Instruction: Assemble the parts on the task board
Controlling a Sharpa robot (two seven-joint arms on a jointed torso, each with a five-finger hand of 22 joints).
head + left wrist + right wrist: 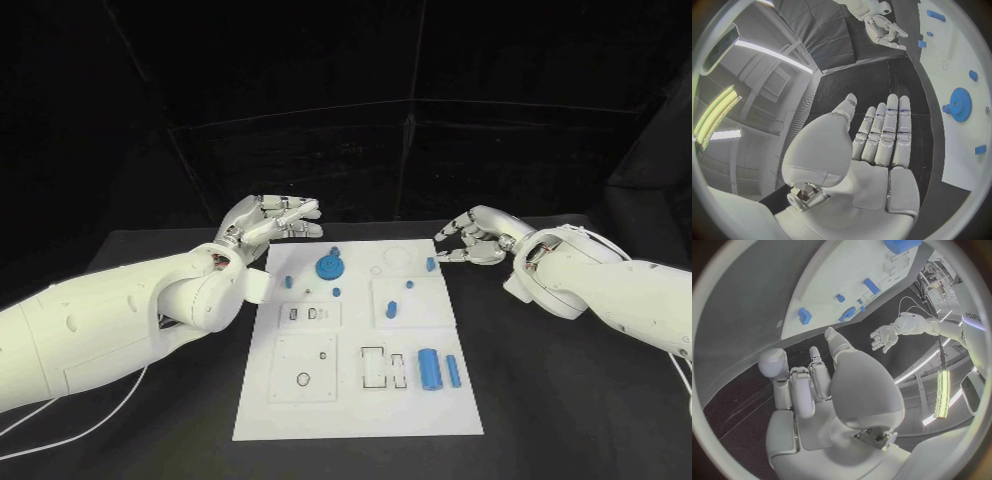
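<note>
Two hands: both raised at the far end of the board (pixel 361 400), one off each far corner, neither touching it.
Board: white flat plate, long axis running away from the robot, on the black table (pixel 577 400); shallow square and slotted recesses cut in its surface.
Gear (pixel 332 266): blue toothed disc with a hub, on the board's far left part, nearest the left hand but apart from its fingers.
Cylinder (pixel 428 367): blue, smooth, lying lengthwise on the near right part, well away from both hands.
Bar (pixel 453 372): slimmer blue piece just beside the cylinder, parallel to it.
Small parts: several little blue pieces scattered over the far half; shapes too small to tell.
Left hand (pixel 267 222): silver, jointed, off the board's far left corner. In the left wrist view its fingers (pixel 889 130) are straight and pressed side by side, thumb set apart; holds nothing.
Right hand (pixel 476 237): off the far right corner. Fingers (pixel 804 385) curled inward, thumb near them; seems to hold nothing, though the head view is poor here.
Arms: white smooth shells, coming in from either side.
</note>
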